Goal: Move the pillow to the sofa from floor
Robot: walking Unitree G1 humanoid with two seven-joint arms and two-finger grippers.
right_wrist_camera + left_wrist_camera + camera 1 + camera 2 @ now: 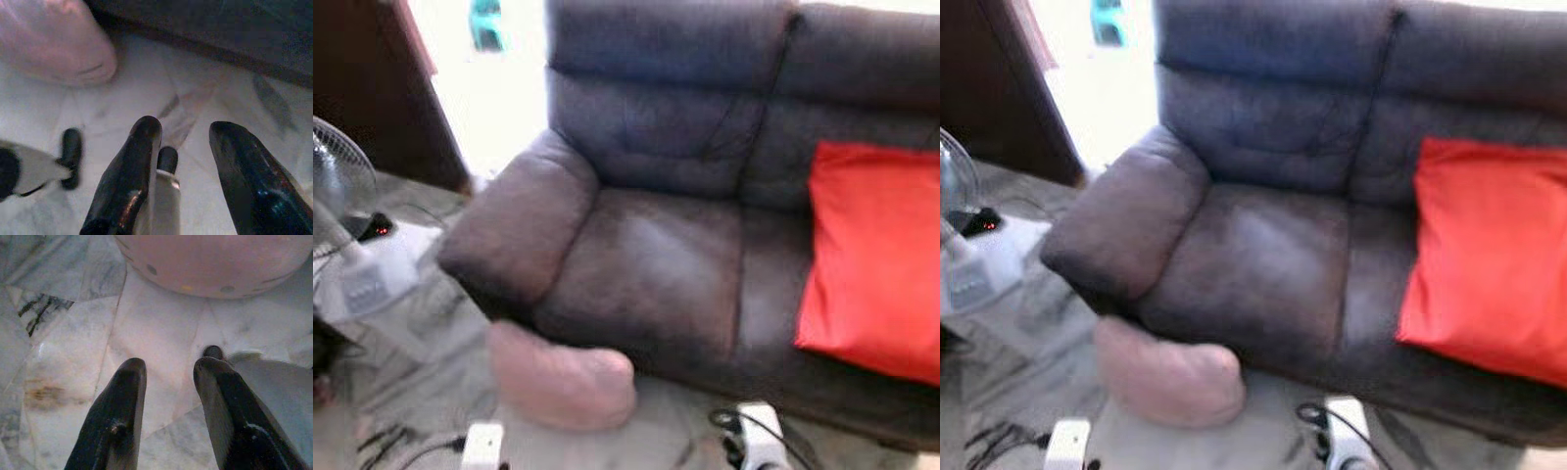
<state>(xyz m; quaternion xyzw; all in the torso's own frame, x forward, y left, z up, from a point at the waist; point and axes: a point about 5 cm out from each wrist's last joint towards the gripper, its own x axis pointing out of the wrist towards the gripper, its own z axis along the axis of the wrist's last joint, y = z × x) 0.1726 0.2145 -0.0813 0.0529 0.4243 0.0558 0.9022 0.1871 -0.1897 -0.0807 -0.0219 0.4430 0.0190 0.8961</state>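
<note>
A pink pillow [563, 382] lies on the marble floor, pressed against the front of the dark grey sofa [646, 264] just below its left armrest [514, 235]. My left gripper [168, 372] hangs open low over the floor, a short way from the pillow [215, 259], with nothing between its fingers. My right gripper [188, 129] is also open above the floor, with the pillow [49, 39] ahead and to one side and the sofa's base [220, 29] beyond. A red pillow [876, 255] rests on the sofa's right seat.
A standing fan [333, 186] and a white box [372, 274] are on the floor at the left, with loose cables [382, 441] nearby. A dark wooden door [372, 88] stands at the back left. The sofa's left seat [656, 274] is bare.
</note>
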